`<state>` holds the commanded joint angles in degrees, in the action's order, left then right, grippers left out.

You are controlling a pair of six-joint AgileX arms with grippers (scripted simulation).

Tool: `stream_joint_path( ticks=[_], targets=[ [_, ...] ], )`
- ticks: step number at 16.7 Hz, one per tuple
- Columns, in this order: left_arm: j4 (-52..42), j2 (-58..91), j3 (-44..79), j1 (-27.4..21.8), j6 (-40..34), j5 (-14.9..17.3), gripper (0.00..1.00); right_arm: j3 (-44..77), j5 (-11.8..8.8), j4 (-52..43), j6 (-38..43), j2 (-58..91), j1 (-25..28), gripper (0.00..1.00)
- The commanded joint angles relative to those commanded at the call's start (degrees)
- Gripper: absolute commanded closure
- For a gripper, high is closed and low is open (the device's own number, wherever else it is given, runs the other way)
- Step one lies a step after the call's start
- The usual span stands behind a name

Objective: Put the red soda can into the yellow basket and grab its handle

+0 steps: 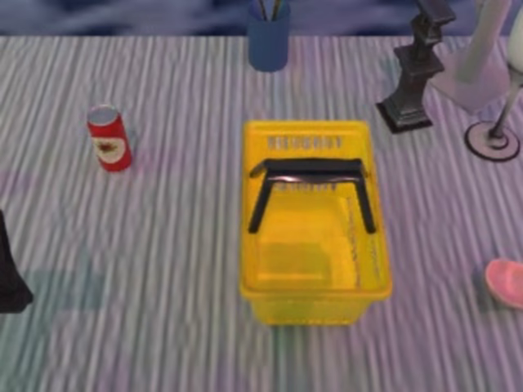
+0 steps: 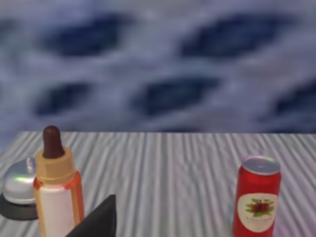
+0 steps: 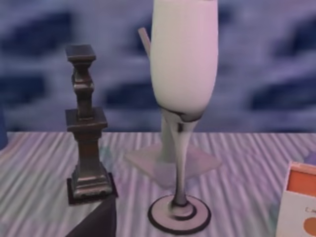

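We see the can (image 1: 109,138) standing upright on the striped table (image 1: 163,286), out on the left side and well apart from the basket (image 1: 315,287). Its silver top faces up and the pale label shows on its side. From our left wrist view the can (image 2: 256,202) stands upright on the cloth, its label with a red and green mark turned toward the camera. Off to the other side in that view are a dropper bottle (image 2: 57,197) with an orange collar and dark bulb, and just behind it a silver bell (image 2: 19,180) on a dark base.

The basket sits at mid-table, nothing lying inside it. Its handle (image 1: 310,171) is a black bar lying across the far half of the basket, legs running down toward the side walls.

Our left arm (image 1: 10,278) shows only as a dark shape at the table's left edge; whether its fingers are apart or together we cannot tell. Our right arm does not show in the top view, and its fingers' state cannot be told either.

At the far edge stands a blue cup (image 1: 269,37). On the far right are a dark stand (image 1: 414,77) and a tall glass (image 1: 493,73). A pink thing (image 1: 507,282) lies at the right edge.
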<state>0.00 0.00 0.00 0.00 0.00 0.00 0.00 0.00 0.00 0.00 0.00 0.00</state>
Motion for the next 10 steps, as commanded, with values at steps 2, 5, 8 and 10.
stream_joint_path(
  ticks=[2, 5, 8, 10],
  targets=[
    [0.0, 0.0, 0.0, 0.0, 0.0, 0.0, 0.0, 0.0, 0.0, 0.0, 0.0, 0.0, 0.0, 0.0],
    [-2.4, 3.2, 2.4, -0.5, 1.2, 0.2, 0.0, 0.0, 0.0, 0.0, 0.0, 0.0, 0.0, 0.0],
    [-8.3, 11.3, 9.1, -1.6, 4.0, 0.6, 0.0, 0.0, 0.0, 0.0, 0.0, 0.0, 0.0, 0.0],
    [-13.6, 18.7, 15.7, -2.5, 6.5, 1.0, 0.0, 0.0, 0.0, 0.0, 0.0, 0.0, 0.0, 0.0]
  ],
)
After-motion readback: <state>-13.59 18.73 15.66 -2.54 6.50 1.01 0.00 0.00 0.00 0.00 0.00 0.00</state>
